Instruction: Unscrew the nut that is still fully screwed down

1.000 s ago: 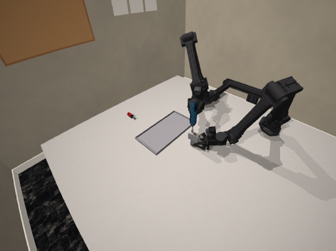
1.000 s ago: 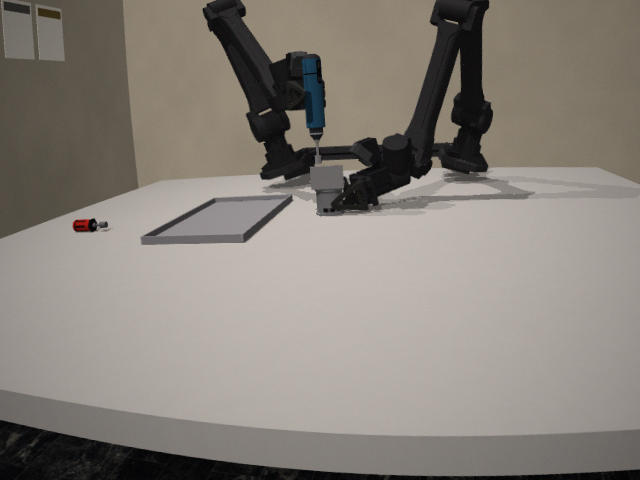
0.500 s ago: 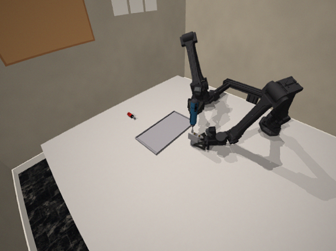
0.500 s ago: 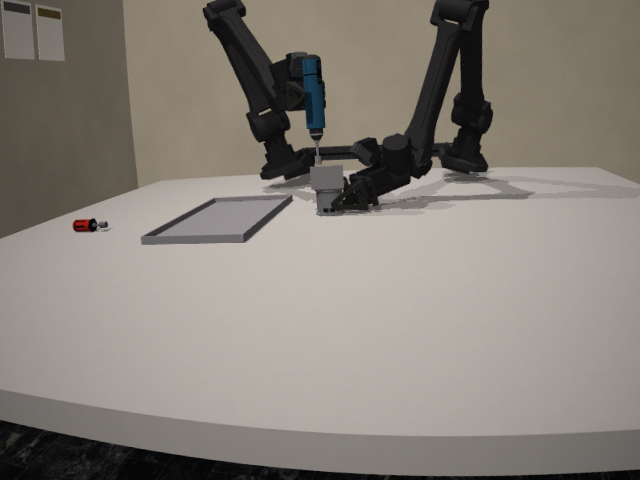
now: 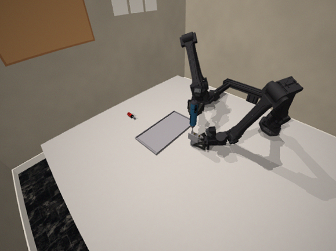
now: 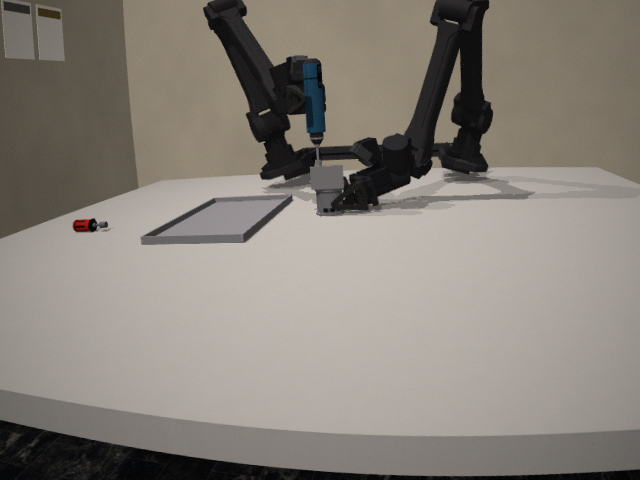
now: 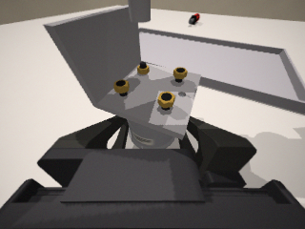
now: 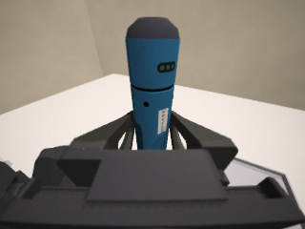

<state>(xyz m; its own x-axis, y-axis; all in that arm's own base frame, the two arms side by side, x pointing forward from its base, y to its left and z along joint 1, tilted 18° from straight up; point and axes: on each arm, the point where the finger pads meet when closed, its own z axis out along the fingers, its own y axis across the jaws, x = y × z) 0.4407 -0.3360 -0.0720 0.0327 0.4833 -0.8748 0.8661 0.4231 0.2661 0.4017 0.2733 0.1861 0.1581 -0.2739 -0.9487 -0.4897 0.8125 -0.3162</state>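
The grey joint module [image 5: 191, 141] [image 6: 325, 198] [image 7: 148, 138] stands upright on the table beside the tray. Its grey bracket [image 6: 326, 177] [image 7: 95, 52] is on top, with several yellow nuts on studs. The far nut [image 7: 143, 68] sits lower than the near nut [image 7: 166, 98], and its dark stud tip shows above it. My left gripper [image 5: 200, 140] [image 6: 343, 198] [image 7: 152, 114] is low at the table, shut on the module's body. My right gripper [image 5: 194, 105] [image 6: 302, 93] [image 8: 152, 114] is shut on the blue nut driver [image 5: 193, 114] [image 6: 314, 100] [image 8: 152, 81] and holds it upright. The driver's socket [image 7: 138, 10] hangs above the far nut, apart from it.
A shallow grey tray [image 5: 162, 131] [image 6: 217, 219] [image 7: 229, 62] lies just beside the module. A small red-handled tool [image 5: 130, 115] [image 6: 83, 225] [image 7: 194, 19] lies beyond the tray. Both arm bases stand at the table's far edge.
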